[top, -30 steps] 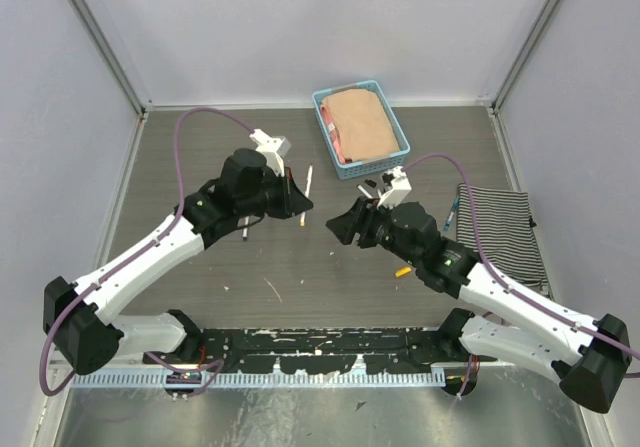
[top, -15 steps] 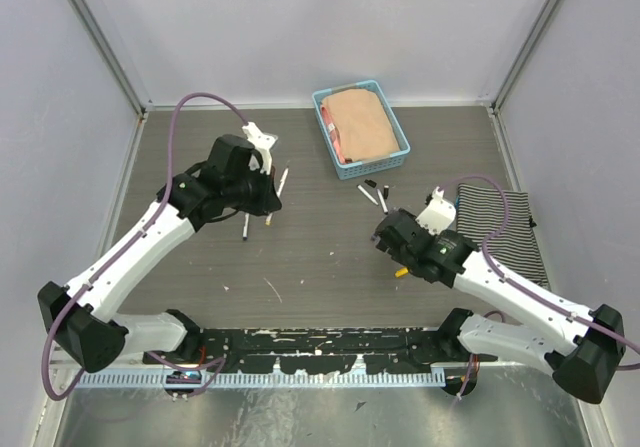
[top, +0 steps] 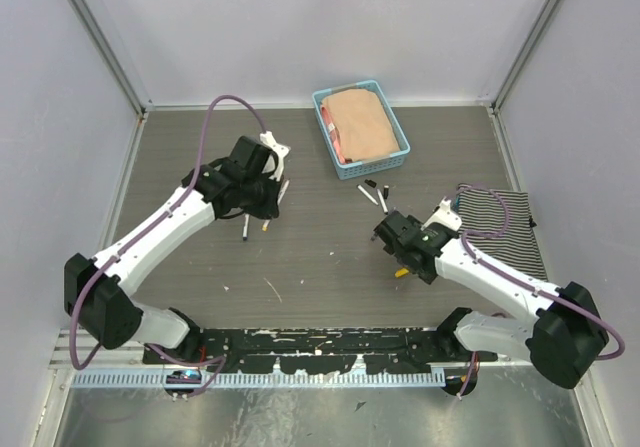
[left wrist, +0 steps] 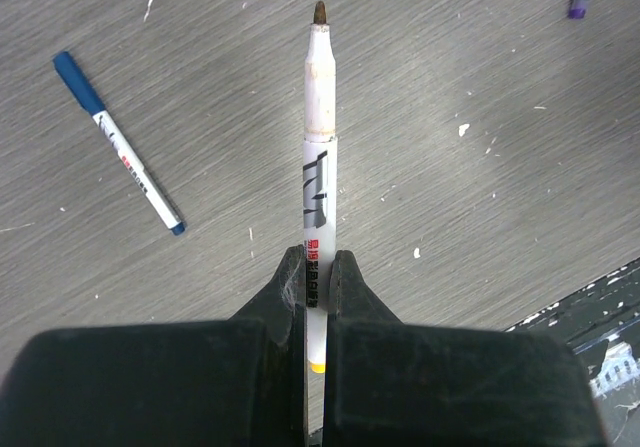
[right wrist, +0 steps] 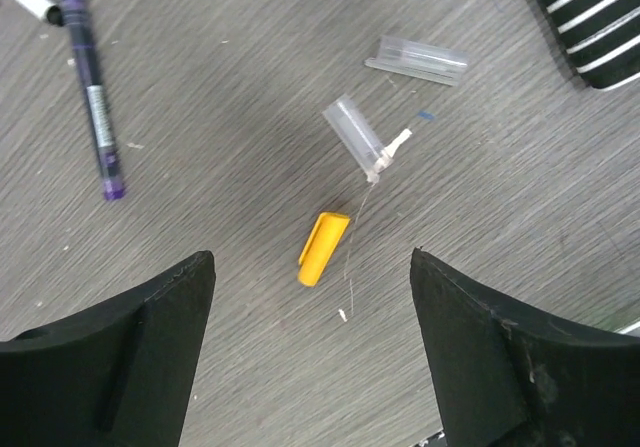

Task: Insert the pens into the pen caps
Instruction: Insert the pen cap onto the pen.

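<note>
So, left gripper (left wrist: 316, 267) was clamped on an uncapped white pen (left wrist: 320, 157) (tip pointing away from it); right gripper (right wrist: 308, 297) had jaws wide apart, yellow cap (right wrist: 324, 247) in view between them.

left arm (top: 150, 242) extended forward | left fingers (left wrist: 288, 287) pinched tight | right arm (top: 500, 277) angled inward | right fingers (right wrist: 165, 317) spread wide

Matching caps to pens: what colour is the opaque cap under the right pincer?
Yellow-orange. The cap shows best in the right wrist view.
</note>
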Available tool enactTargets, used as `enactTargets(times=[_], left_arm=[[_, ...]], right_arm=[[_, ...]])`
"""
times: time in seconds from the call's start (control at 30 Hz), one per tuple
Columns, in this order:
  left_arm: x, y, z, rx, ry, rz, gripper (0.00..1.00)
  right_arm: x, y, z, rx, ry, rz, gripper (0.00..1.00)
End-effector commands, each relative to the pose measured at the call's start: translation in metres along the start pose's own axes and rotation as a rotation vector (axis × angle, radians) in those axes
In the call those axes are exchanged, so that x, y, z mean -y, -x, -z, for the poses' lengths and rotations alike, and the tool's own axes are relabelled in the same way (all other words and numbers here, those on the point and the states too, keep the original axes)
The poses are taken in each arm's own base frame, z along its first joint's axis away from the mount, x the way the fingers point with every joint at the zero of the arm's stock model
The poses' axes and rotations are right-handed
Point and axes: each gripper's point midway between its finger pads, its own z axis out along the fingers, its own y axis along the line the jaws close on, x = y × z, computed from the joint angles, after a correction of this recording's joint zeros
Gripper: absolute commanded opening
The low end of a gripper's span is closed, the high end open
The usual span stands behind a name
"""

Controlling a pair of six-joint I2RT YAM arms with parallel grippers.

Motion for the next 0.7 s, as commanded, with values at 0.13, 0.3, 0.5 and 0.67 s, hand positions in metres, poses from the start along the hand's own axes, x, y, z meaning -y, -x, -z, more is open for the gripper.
enactTargets(times=[0.13, 0.3, 0.5, 0.67], left_arm=[[-0.021, -0.003, -0.011, -0.065, 0.099, 0.068, 0.0], [-0.028, 0.002, -0.015, -0.066, 0.13, 0.138, 0.0], [-0.03, -0.004, -0.022, -0.123, 0.098, 0.222, 0.0], [-0.031, 0.003, -0.019, -0.093, -0.023, 0.293, 0.0]], right_arm=[[-0.004, -0.009, -0.022, -0.098, 0.037, -0.089, 0.78], [-0.002, -0.016, -0.025, -0.124, 0.019, -0.106, 0.72], [0.0, -0.025, -0.031, -0.151, 0.015, -0.131, 0.7], [0.0, -0.027, -0.033, -0.152, 0.007, -0.13, 0.64]])
